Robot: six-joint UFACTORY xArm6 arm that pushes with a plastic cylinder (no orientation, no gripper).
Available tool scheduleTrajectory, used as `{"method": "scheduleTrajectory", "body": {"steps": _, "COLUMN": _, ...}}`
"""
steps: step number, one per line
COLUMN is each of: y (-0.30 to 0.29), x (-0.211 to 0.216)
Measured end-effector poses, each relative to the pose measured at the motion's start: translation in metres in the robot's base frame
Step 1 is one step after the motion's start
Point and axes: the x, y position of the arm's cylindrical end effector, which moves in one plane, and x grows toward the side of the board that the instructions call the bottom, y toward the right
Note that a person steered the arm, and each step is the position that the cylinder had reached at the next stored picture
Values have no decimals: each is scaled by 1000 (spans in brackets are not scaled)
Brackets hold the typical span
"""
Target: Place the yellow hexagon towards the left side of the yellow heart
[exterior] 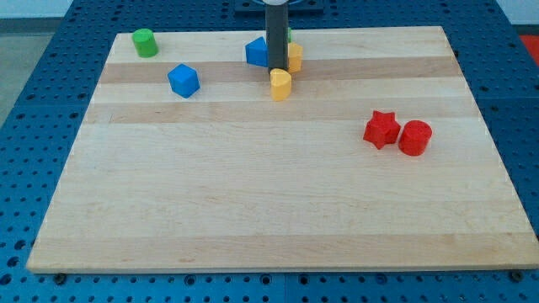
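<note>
Crowding the rod: tip sits just above the yellow heart, yellow hexagon behind-right. No claw fitted. Risk: the blue block gets knocked, or the hexagon slips sideways.

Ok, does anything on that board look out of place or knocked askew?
Nothing looks damaged or tipped. The one crowded spot is at the view's top, where my tip sits just above a yellow block, with another yellow block and a blue block packed beside the rod.
</note>
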Motion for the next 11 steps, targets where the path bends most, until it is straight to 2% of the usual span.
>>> {"method": "scheduleTrajectory", "body": {"steps": 2, "y": 61, "x": 27}}
{"method": "scheduleTrajectory", "body": {"steps": 3, "y": 98, "x": 4}}
{"method": "scheduleTrajectory", "body": {"steps": 4, "y": 101, "x": -28}}
{"method": "scheduleTrajectory", "body": {"steps": 5, "y": 94, "x": -52}}
{"method": "scheduleTrajectory", "body": {"steps": 7, "y": 50, "x": -59}}
{"method": "scheduleTrajectory", "body": {"steps": 8, "y": 17, "x": -50}}
{"method": "scheduleTrajectory", "body": {"steps": 10, "y": -7, "x": 13}}
{"method": "scheduleTrajectory", "body": {"steps": 11, "y": -46, "x": 26}}
